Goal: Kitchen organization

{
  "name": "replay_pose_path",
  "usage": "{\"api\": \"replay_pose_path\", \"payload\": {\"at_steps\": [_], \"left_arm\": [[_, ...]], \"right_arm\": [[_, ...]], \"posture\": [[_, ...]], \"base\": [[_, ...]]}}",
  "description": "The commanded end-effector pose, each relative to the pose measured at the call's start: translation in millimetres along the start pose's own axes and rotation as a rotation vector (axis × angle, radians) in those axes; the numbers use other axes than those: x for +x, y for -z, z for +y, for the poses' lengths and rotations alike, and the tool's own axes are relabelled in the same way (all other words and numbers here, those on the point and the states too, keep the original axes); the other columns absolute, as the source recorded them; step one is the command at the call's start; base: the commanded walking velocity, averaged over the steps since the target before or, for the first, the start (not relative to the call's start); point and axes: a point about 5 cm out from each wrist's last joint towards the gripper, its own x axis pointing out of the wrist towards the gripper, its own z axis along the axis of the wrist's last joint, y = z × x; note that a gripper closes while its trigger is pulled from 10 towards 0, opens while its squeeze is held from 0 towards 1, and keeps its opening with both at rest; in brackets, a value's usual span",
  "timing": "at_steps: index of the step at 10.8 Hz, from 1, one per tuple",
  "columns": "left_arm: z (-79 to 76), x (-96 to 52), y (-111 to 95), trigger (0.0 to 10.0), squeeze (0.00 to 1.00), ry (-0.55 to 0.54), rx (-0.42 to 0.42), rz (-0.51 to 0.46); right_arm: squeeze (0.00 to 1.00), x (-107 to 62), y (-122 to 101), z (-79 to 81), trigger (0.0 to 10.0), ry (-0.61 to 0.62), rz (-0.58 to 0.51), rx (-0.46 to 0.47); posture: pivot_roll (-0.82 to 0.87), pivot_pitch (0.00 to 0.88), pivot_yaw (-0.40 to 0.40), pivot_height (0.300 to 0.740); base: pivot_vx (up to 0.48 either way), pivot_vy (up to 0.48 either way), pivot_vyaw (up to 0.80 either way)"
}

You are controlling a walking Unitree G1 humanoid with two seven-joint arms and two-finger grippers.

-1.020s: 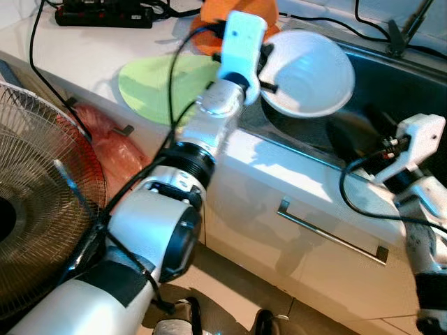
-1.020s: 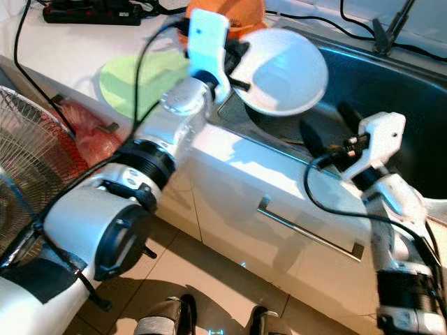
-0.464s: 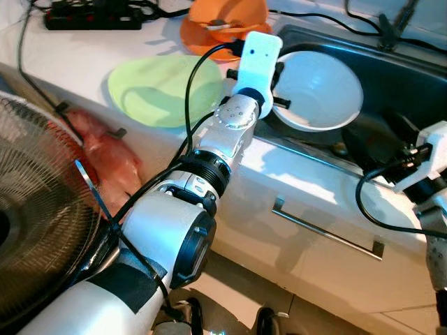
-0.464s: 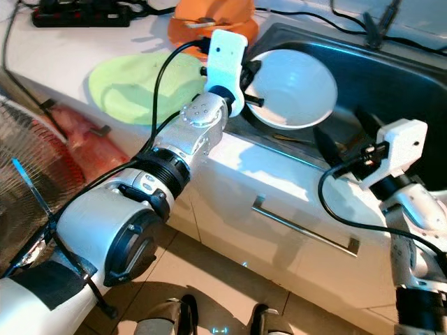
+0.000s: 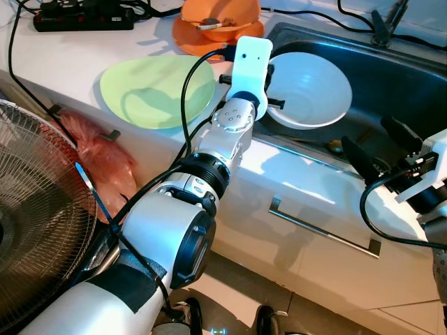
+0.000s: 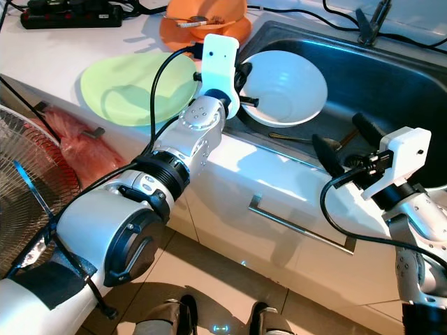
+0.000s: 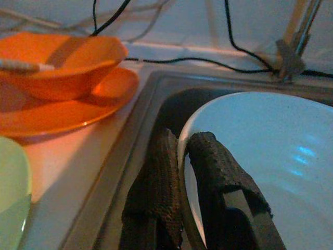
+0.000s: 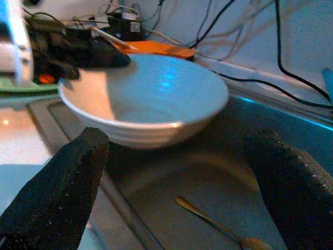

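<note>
Far left, a fan (image 5: 35,230) and a red bag (image 5: 105,164) sit below the worktop (image 5: 63,59), not ours to touch. On the worktop: green plate (image 5: 150,91), then orange bowl (image 5: 220,12) on an orange plate (image 5: 202,38) behind it. Our left gripper (image 7: 184,172) has its fingers pinched narrow on the near rim of the white bowl (image 5: 311,87), one finger outside the wall, one inside. The bowl sits over the left part of the sink (image 5: 398,84), slightly tilted; it hangs from the grip, clear of the basin floor. We read this as the carry step: the bowl is in hand, destination unclear. Next move needs a steady rim grip and clearance over the sink edge. A spoon (image 8: 218,224) lies on the basin floor in front of the bowl. Right gripper (image 8: 177,182) hovers at the sink's front edge, fingers spread wide, holding nothing, aimed at the bowl.
</note>
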Motion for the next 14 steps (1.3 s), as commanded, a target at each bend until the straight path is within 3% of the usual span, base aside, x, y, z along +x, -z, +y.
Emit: {"api": "replay_pose_path", "payload": {"at_steps": [1, 3, 9, 10, 11, 13, 14], "left_arm": [[-4.8, -1.1, 2.6, 10.0, 0.00, -0.005, -0.017, -0.003], [-13.9, -4.2, 12.1, 10.0, 0.00, 0.008, -0.017, 0.018], [-21.5, -11.0, 34.5, 10.0, 0.00, 0.025, -0.022, 0.098], [-21.7, -11.0, 34.9, 10.0, 0.31, 0.022, -0.021, 0.102], [-21.5, -11.0, 34.9, 10.0, 1.00, 0.017, -0.021, 0.103], [-20.5, -10.7, 34.6, 10.0, 1.00, 0.014, -0.021, 0.106], [-20.1, -10.3, 33.5, 10.0, 0.00, 0.014, -0.021, 0.103]], "right_arm": [[0.00, -2.7, -3.8, 1.4, 10.0, -0.014, 0.005, 0.000], [0.00, -7.5, -2.4, 5.1, 10.0, -0.026, 0.038, 0.002], [0.00, -10.8, 0.0, 9.7, 10.0, -0.041, 0.078, 0.014], [0.00, -10.5, 0.1, 10.6, 10.0, -0.043, 0.081, 0.017], [0.00, -10.2, 0.2, 11.1, 10.0, -0.044, 0.082, 0.017], [0.00, -9.4, 0.6, 11.8, 10.0, -0.047, 0.082, 0.021], [0.00, -8.7, 1.1, 12.1, 10.0, -0.047, 0.083, 0.021]], "posture": [[-0.19, 0.209, 0.020, 0.740], [-0.20, 0.219, 0.012, 0.740], [-0.21, 0.233, 0.002, 0.740], [-0.21, 0.233, 0.002, 0.740], [-0.20, 0.233, 0.001, 0.740], [-0.20, 0.234, 0.001, 0.740], [-0.20, 0.240, 0.002, 0.740]], "base": [[0.000, 0.000, 0.00], [0.000, 0.000, 0.00], [0.000, 0.000, 0.00], [0.000, 0.000, 0.00], [0.000, 0.000, 0.00], [0.000, 0.000, 0.00], [0.000, 0.000, 0.00]]}}
